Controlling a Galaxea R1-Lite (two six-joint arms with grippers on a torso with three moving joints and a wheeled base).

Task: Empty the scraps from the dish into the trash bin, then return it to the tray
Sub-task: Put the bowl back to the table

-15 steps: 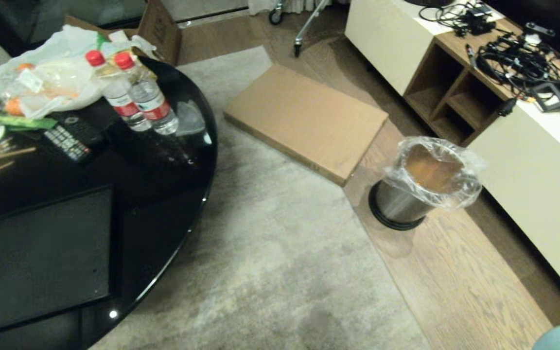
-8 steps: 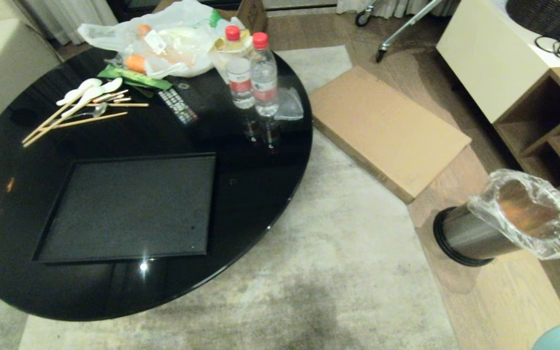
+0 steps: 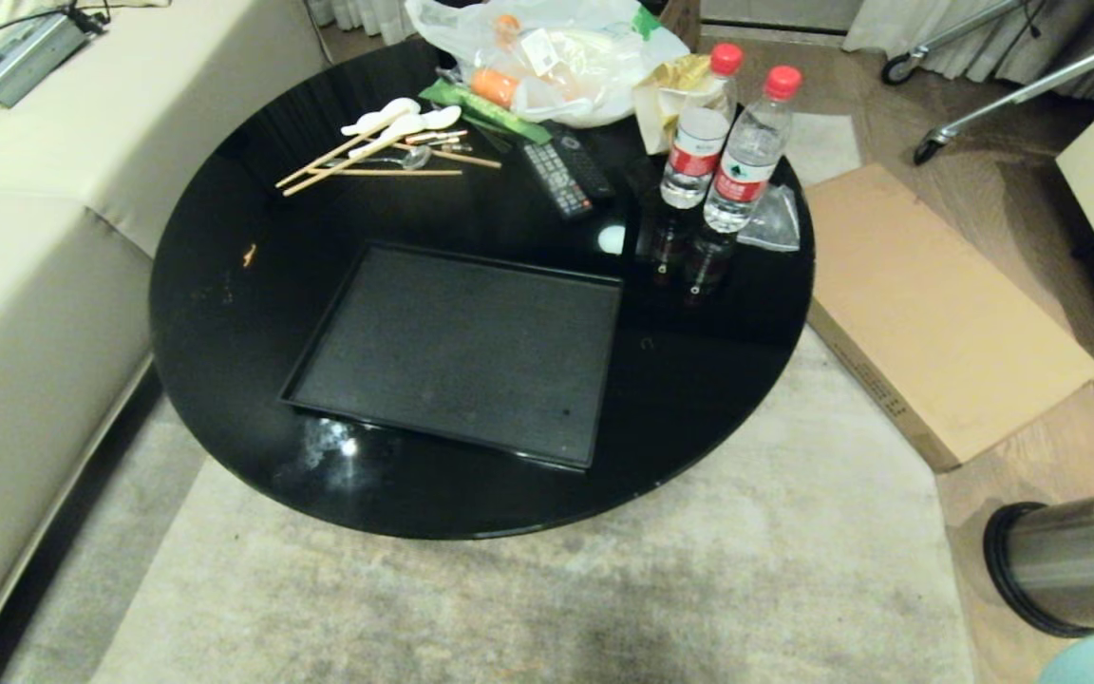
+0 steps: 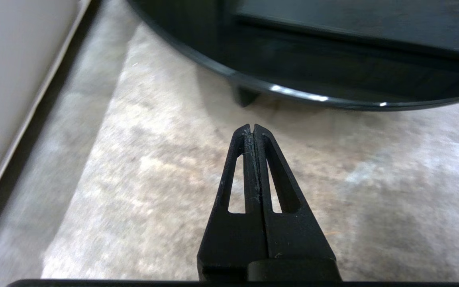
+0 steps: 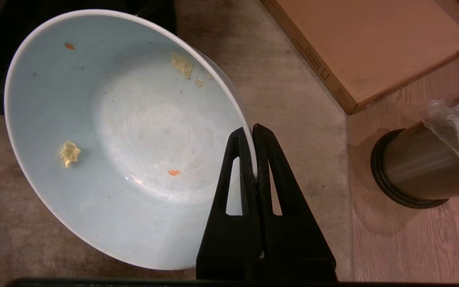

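From the head we see the matte black tray (image 3: pixel 457 351) lying bare on the glossy round table (image 3: pixel 224 285); the steel trash bin (image 3: pixel 1069 567) is cut off at the frame's edge, and a pale blue sliver in the corner is too little for us to identify.

At our left wrist, the left gripper (image 4: pixel 252 128) hangs over grey carpet (image 4: pixel 142 179), fingers pressed together on nothing.

At our right wrist, the right gripper (image 5: pixel 252 131) pinches the rim of the pale blue dish (image 5: pixel 126 131), tilted over the carpet. A few scraps (image 5: pixel 70 152) cling inside.
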